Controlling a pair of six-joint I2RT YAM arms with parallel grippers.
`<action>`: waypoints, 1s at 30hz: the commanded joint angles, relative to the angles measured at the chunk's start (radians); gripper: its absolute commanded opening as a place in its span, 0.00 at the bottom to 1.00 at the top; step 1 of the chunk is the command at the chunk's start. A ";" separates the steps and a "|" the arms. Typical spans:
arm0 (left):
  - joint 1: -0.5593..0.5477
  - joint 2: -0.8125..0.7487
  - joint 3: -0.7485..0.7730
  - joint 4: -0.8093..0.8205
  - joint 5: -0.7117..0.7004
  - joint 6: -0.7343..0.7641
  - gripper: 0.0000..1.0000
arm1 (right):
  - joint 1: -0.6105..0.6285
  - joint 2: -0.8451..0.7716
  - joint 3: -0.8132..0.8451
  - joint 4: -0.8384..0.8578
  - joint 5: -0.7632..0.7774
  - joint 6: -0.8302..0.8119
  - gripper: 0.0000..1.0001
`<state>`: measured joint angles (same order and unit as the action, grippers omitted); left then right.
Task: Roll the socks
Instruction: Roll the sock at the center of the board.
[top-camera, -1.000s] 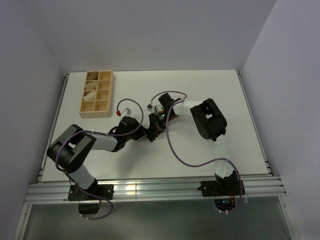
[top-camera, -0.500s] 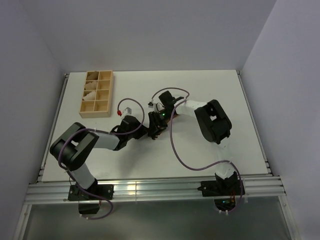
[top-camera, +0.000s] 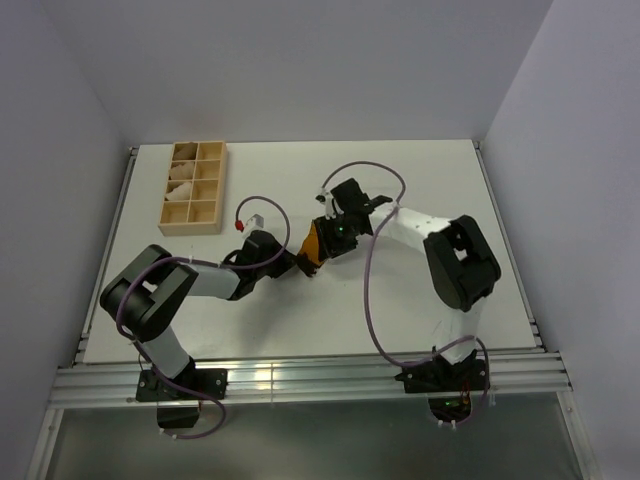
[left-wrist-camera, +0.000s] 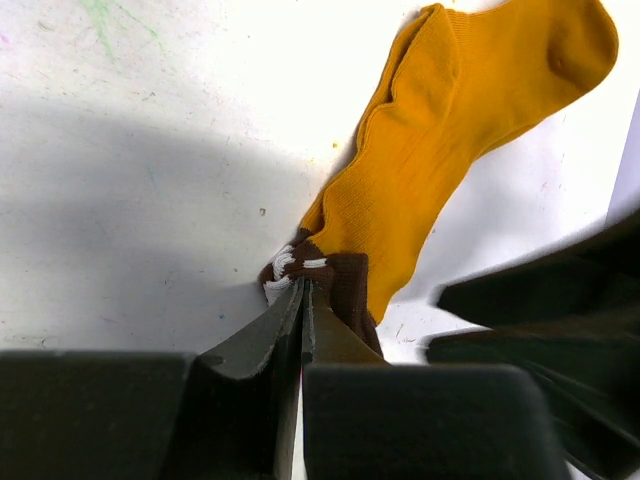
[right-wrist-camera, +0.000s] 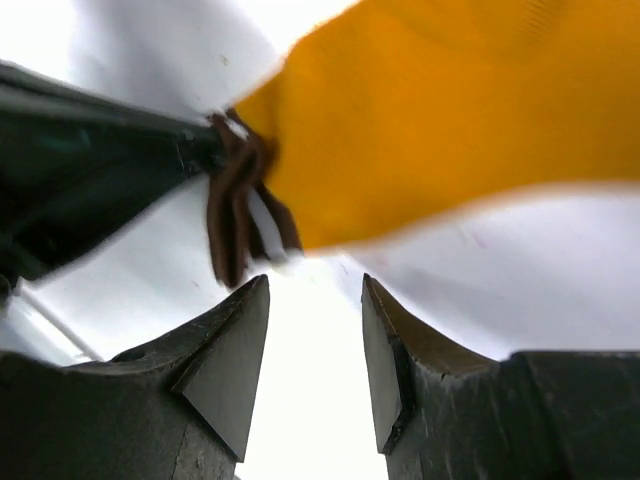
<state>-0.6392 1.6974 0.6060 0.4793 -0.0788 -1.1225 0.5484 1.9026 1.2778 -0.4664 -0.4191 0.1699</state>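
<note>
The left gripper (left-wrist-camera: 303, 292) is pinching the sock (left-wrist-camera: 430, 160) tight by its brown cuff (left-wrist-camera: 345, 285). The right gripper (right-wrist-camera: 315, 300) is hovering just beside, jaws apart and empty. The sock is lying flat mid-table (top-camera: 420, 170), and the rolling is looking barely begun.

The sock (left-wrist-camera: 440, 150) is soft, matt knitted cloth, its cuff (left-wrist-camera: 345, 285) ribbed. The surface (left-wrist-camera: 130, 150) looks smooth, white, faintly scuffed. The right gripper (right-wrist-camera: 315, 285) is matt black plastic; the divided tray (top-camera: 195, 188), pale bare wood.

Orange sock (top-camera: 312, 244) on white table (top-camera: 430, 170)
</note>
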 joint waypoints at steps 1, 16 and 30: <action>-0.007 0.018 0.003 -0.120 -0.049 0.013 0.08 | 0.038 -0.166 -0.083 0.106 0.244 -0.035 0.50; -0.010 0.004 0.008 -0.156 -0.050 0.001 0.08 | 0.366 -0.487 -0.547 0.719 0.832 -0.300 0.68; -0.010 -0.031 -0.017 -0.199 -0.070 -0.016 0.07 | 0.564 -0.386 -0.652 1.103 0.982 -0.464 0.67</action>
<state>-0.6460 1.6707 0.6170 0.4023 -0.1047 -1.1469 1.0950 1.4982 0.6369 0.4999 0.5037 -0.2592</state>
